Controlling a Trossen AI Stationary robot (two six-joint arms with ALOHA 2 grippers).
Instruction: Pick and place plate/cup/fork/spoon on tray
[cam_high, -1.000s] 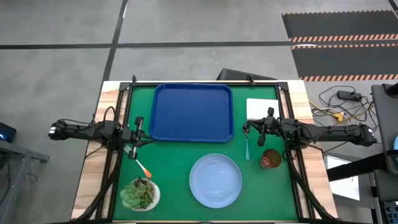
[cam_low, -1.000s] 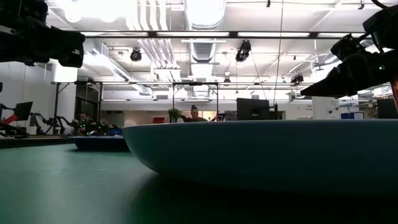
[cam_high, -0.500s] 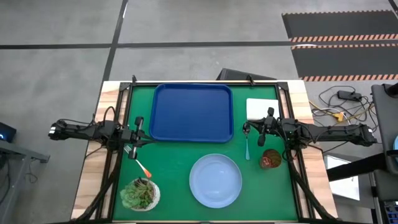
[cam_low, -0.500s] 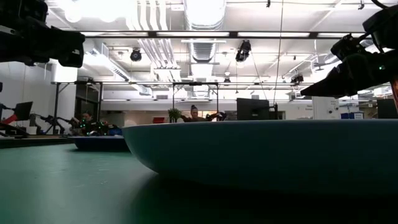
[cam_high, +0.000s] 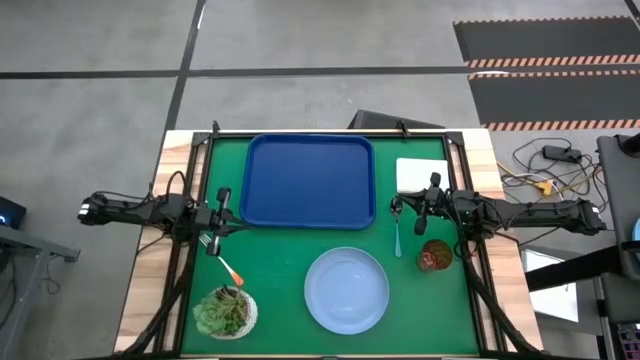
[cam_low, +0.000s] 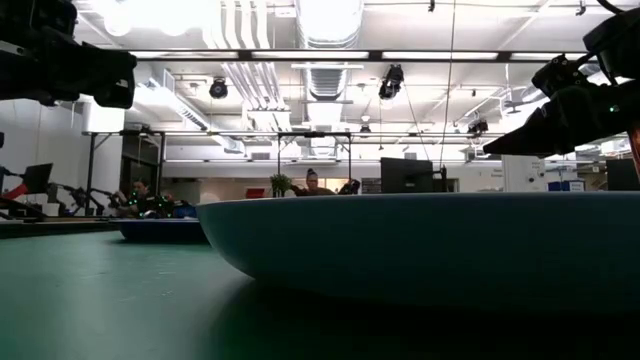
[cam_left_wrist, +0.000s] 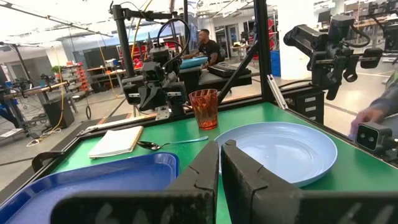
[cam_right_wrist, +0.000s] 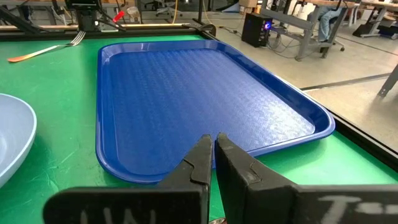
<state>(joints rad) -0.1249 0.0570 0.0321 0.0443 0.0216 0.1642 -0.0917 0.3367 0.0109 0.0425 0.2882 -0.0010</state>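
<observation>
Nothing on tray (cam_high: 307, 180) yet. Left gripper (cam_high: 218, 212) w/ fingers closed, empty, just beside fork (cam_high: 221, 257); right gripper (cam_high: 401, 207) closed, empty, over spoon (cam_high: 397, 240). Should open first, then descend square across handle; cup (cam_high: 435, 256), plate (cam_high: 346, 290) wait on surface.

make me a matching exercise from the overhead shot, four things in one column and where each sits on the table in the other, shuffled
Things:
1. tray
2. plate
3. cup
4. fork

Places:
A. on the green mat just below the left gripper
B. at the mat's far edge, bare
C. beside the spoon, close under the right gripper
D. near edge of the mat, right of the potted succulent

Pairs: 1-B, 2-D, 3-C, 4-A
</observation>
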